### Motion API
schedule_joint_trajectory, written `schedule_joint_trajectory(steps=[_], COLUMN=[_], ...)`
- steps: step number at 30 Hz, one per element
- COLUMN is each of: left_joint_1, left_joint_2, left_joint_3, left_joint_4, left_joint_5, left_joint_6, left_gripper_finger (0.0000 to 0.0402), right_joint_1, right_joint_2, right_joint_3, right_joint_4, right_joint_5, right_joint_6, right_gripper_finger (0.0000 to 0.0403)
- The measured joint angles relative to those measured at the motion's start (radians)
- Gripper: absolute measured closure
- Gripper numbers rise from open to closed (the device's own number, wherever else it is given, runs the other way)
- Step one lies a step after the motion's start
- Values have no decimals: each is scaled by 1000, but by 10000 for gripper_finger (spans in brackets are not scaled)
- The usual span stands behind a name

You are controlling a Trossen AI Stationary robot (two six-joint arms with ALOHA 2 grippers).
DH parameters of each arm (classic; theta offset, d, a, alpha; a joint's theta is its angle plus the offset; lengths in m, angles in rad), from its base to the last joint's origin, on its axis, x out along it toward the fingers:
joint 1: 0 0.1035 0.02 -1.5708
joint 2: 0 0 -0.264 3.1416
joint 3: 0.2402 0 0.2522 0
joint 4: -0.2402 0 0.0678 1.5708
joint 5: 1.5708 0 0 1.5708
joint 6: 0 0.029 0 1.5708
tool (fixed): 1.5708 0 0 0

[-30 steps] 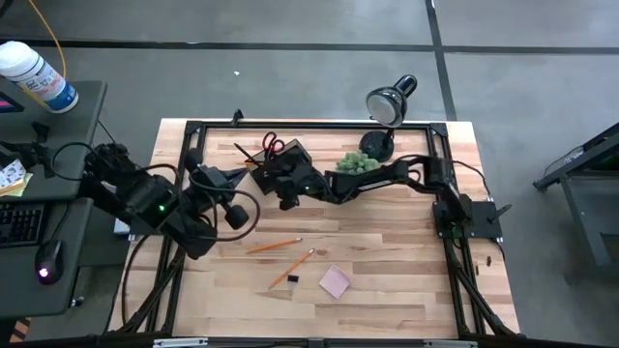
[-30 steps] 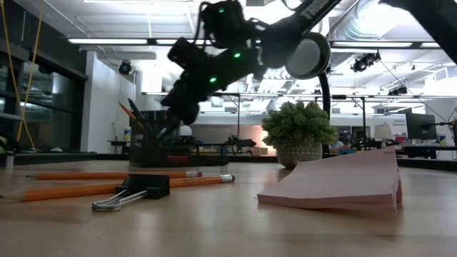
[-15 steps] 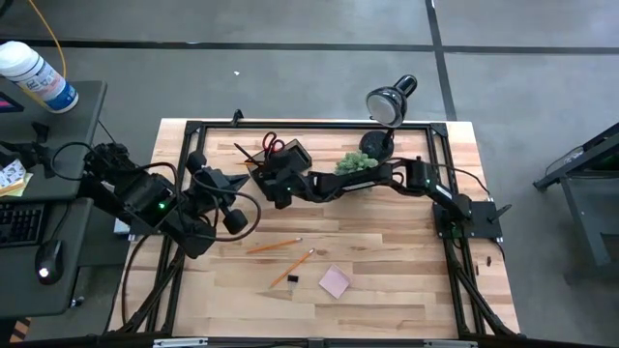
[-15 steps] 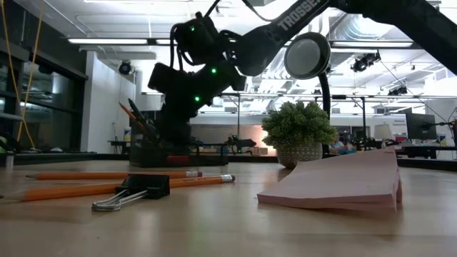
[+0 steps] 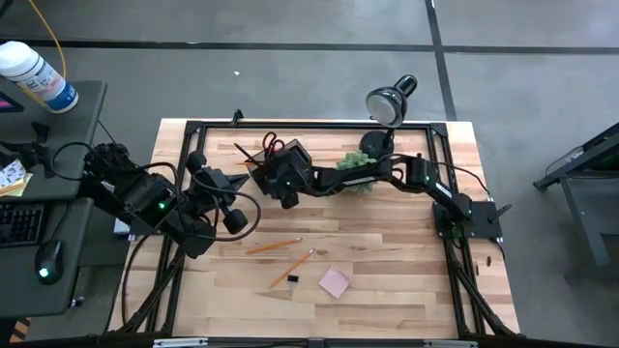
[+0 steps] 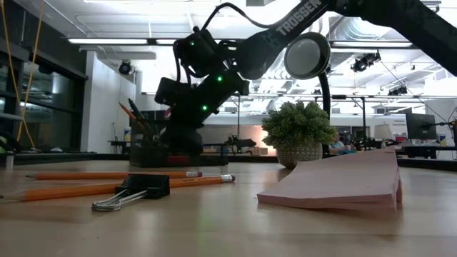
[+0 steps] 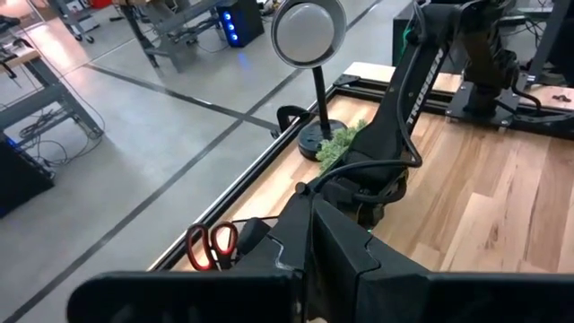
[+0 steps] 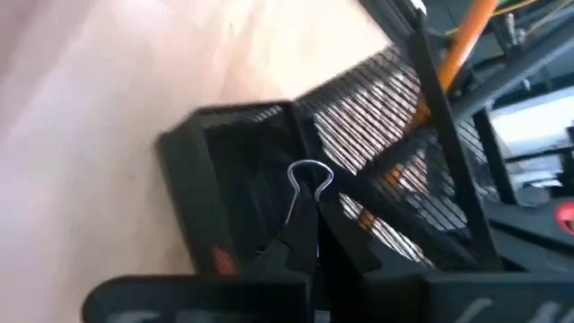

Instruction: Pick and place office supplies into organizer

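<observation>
a binder clip [image 8: 305,202] is pinched in the right gripper [image 8: 309,247] just over the organizer [image 5: 276,159] near the tabletop's far edge, left gripper [image 5: 208,181] is empty, and if released off-centre the clip could get bounced off the mesh rim.

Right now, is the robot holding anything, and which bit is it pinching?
The right end effector holds a binder clip by its black body, wire handle poking up, over the organizer. The left end effector holds nothing.
</observation>
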Motion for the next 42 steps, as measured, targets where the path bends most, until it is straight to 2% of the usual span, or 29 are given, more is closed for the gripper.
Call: schedule_joint_trajectory(steps=[13,23,25,29,31,35,39,42], left_joint_1=[0,0,0,0,0,0,0,0], left_joint_2=[0,0,0,0,0,1,1,1], left_joint_3=[0,-1,-1,-1,-1,-1,-1,-1], left_joint_4=[-1,-3,-4,-11,-11,-11,-11,-11], left_joint_5=[0,0,0,0,0,-1,0,15], left_joint_6=[25,25,25,41,75,130,156,156], left_gripper_finger=[396,396,396,396,396,396,396,396], right_joint_1=[-1,0,0,15,26,43,47,47], right_joint_2=[0,0,0,-23,-56,-139,-217,-251], right_joint_3=[0,0,0,0,0,0,0,1], right_joint_4=[5,5,4,-9,-46,-185,-317,-405], right_joint_5=[-49,-68,-42,89,97,-35,-267,-396], right_joint_6=[5,5,3,1,3,85,225,333], right_gripper_finger=[399,305,291,282,285,295,307,314])
